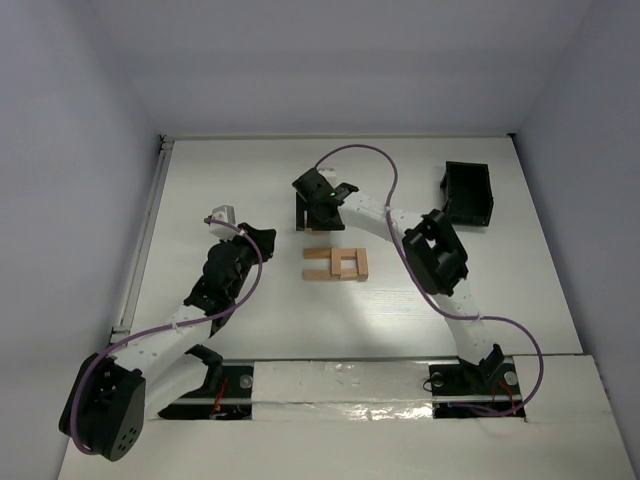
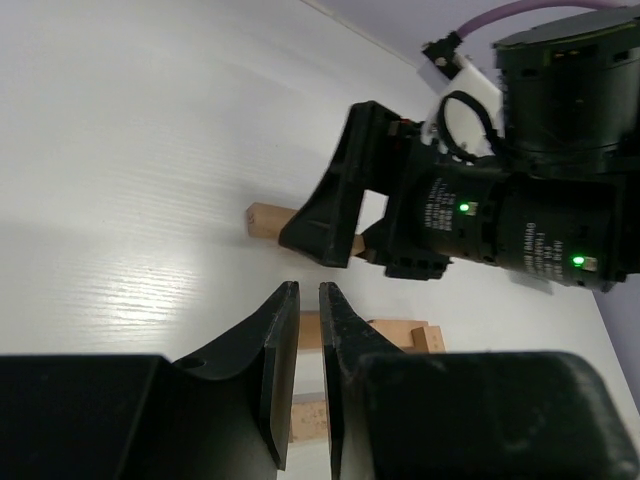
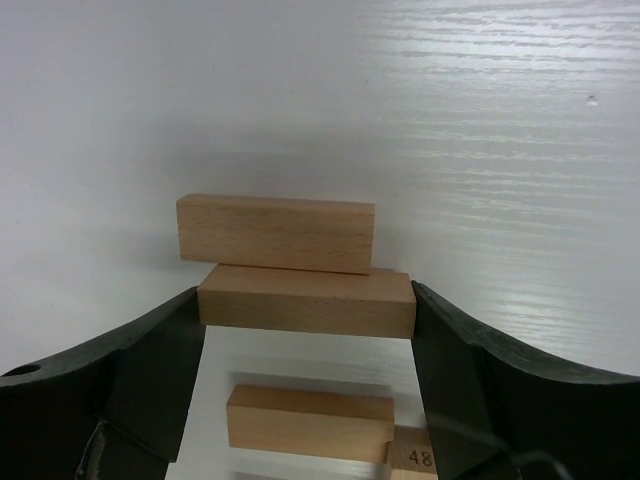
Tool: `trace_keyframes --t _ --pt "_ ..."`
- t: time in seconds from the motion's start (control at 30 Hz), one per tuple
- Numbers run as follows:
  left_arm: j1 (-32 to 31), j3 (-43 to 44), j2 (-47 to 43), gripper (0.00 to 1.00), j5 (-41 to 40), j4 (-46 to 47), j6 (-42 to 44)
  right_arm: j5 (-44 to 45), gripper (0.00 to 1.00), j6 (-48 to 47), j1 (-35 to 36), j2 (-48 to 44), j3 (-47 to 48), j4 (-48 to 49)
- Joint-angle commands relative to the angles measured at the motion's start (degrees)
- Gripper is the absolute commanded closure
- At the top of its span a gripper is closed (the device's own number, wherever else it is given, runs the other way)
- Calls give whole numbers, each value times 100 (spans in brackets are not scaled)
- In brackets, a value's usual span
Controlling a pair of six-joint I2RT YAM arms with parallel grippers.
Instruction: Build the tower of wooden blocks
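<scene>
The wood block tower (image 1: 336, 265) is a low stack of light-tan blocks in mid-table. My right gripper (image 1: 318, 215) is just behind it, shut end to end on one wooden block (image 3: 306, 302) and holding it above the table. Another loose block (image 3: 276, 233) lies on the table just past the held one; it also shows in the left wrist view (image 2: 265, 220). A tower block (image 3: 310, 420) lies below the held block. My left gripper (image 1: 262, 238) is left of the tower; in its wrist view (image 2: 308, 300) the jaws are nearly together and hold nothing.
A small black plastic box (image 1: 468, 192) stands at the back right. The right arm (image 1: 435, 255) reaches across the table right of the tower. White walls close the table at the back and on both sides.
</scene>
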Motion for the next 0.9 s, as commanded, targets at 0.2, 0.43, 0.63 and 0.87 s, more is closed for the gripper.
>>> trace_keyframes --t 0.2,0.43,0.63,0.87 --pt "27 252 -69 88 -12 161 93 -101 40 -160 -818 -1624 -1543 959" --pt "27 261 -34 88 -56 161 119 328 39 -379 -1627 -2092 -2459 1188" --pt "27 270 -7 88 -82 161 137 1462 38 -503 -1900 -1758 -2275 793" --pt "27 261 -25 88 -91 152 145 1192 36 -248 -1953 -1345 -2204 827"
